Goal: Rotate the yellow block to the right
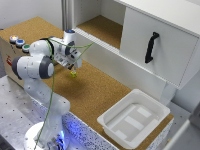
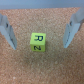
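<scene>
We read this as the approach, with the grasp not yet made. The yellow block (image 2: pixel 38 43) lies on the cork tabletop (image 2: pixel 42 70), its faces marked with dark letters, and in the wrist view it sits between the two fingers (image 2: pixel 7 30) with cork showing on either side — touching neither. To turn it well, we would first come down squarely so both pads meet opposite faces together; the block looks a little off-centre in the gap, nearer one finger, so a small correction before closing should keep it from skidding or tipping. Then we would close gently, lift only slightly if at all, and twist about the vertical axis so the block turns rightward in place rather than sliding across the cork.

The gripper (image 1: pixel 73 73) is spread wide, much wider than the block, and it holds nothing.

In the exterior view the block is a small yellow speck just under the fingertips, roughly at the middle of the cork surface. From it the white tray (image 1: pixel 152 127) lies at about four o'clock, well apart, and the black cabinet handle (image 1: pixel 151 47) at about two o'clock.
</scene>
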Available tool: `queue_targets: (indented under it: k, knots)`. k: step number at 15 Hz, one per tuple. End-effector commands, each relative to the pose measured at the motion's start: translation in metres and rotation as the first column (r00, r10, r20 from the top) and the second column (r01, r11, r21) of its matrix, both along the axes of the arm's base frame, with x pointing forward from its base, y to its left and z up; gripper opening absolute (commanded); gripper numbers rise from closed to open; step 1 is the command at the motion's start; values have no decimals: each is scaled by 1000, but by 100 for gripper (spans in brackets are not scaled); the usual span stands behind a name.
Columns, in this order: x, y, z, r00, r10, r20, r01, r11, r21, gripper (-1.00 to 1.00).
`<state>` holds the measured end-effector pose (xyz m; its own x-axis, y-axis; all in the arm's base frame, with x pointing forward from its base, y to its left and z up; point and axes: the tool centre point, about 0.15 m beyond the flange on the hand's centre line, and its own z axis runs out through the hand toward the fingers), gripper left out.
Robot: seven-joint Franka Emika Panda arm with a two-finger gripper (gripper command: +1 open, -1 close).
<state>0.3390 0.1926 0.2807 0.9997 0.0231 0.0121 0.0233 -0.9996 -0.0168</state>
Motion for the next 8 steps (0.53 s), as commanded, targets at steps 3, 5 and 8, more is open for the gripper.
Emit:
queue_targets:
  k: [3,5,8]
  knots:
    - [-1,22,-31,994,31,108,-40,996,83,100]
    - [9,29,-39,993,19,118,-28,996,79,100]
    - [22,28,-41,992,2,127,-9,999,48,100]
